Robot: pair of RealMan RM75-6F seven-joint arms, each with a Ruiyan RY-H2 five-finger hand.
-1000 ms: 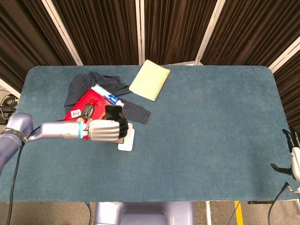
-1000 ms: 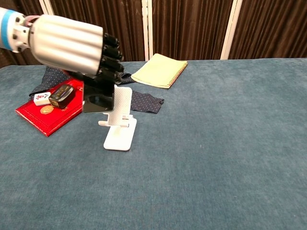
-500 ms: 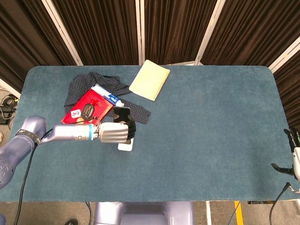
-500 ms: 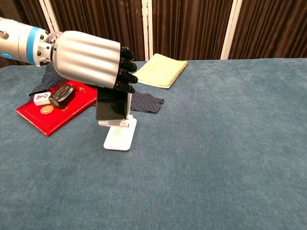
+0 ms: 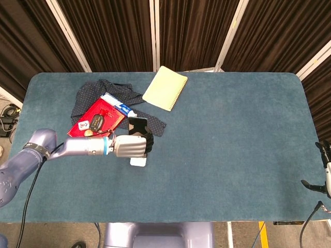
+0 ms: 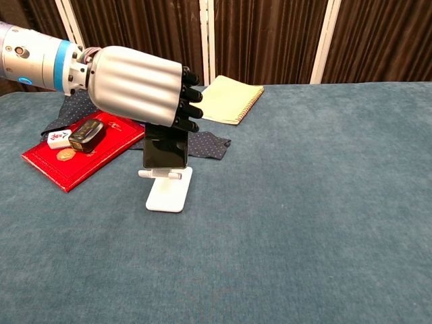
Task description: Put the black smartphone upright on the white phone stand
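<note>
Your left hand (image 6: 138,84) has its fingers (image 6: 187,108) wrapped around the right side of the phone (image 6: 165,151), holding it upright; below them its bottom edge meets the stand (image 6: 169,194) ledge on the counter (image 6: 304,202). Your right hand (image 5: 325,173) is too cropped to tell.

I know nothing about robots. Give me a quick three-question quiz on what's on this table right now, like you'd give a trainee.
1. True or false: the left hand holds the black phone over the white stand.
2. Which lies nearest the far table edge? A) red book B) yellow notepad C) white stand
3. Fill in: the dark key fob rests on the red ____.

Key: 1 true; 2 B; 3 book.
</note>
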